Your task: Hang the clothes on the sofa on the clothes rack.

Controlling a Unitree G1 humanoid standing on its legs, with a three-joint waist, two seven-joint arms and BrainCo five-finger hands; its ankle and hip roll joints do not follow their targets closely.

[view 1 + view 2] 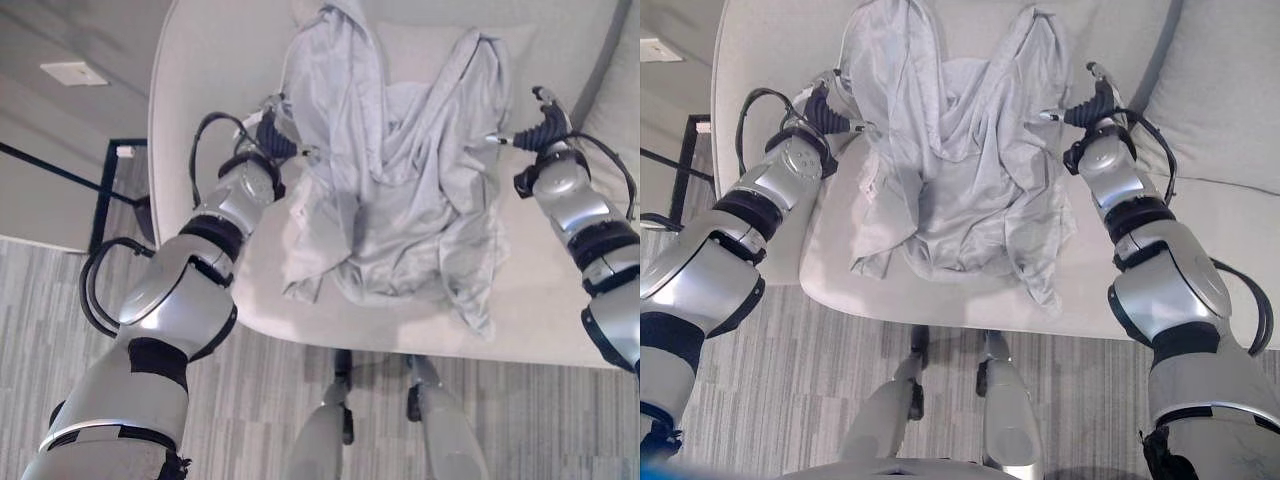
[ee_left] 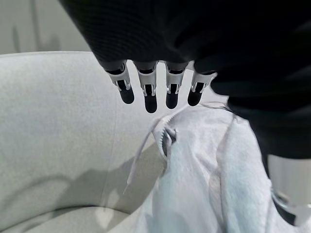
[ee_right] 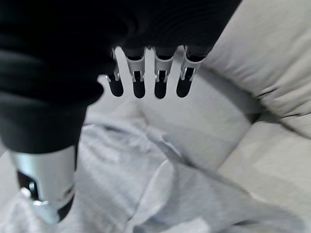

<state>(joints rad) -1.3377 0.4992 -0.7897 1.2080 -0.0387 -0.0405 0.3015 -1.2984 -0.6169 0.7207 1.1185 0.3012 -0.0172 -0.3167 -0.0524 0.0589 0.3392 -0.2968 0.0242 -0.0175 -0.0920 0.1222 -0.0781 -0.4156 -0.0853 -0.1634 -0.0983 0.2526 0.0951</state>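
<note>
A pale grey garment (image 1: 395, 175) lies crumpled on the sofa (image 1: 200, 90) seat. The left hand (image 1: 272, 130) and right hand (image 1: 1095, 105) flank it. Both wrist views show the fingers (image 2: 148, 92) straight, holding nothing; the left one reveals a drawstring (image 2: 141, 155).

The garment (image 1: 395, 170) lay crumpled on the sofa (image 1: 200, 80) seat, its upper part draped up against the backrest. The left hand (image 1: 275, 130) stood just beside its left edge, the right hand (image 1: 543, 122) beside its right edge. A cushion (image 1: 1230, 110) lay to the right.
</note>
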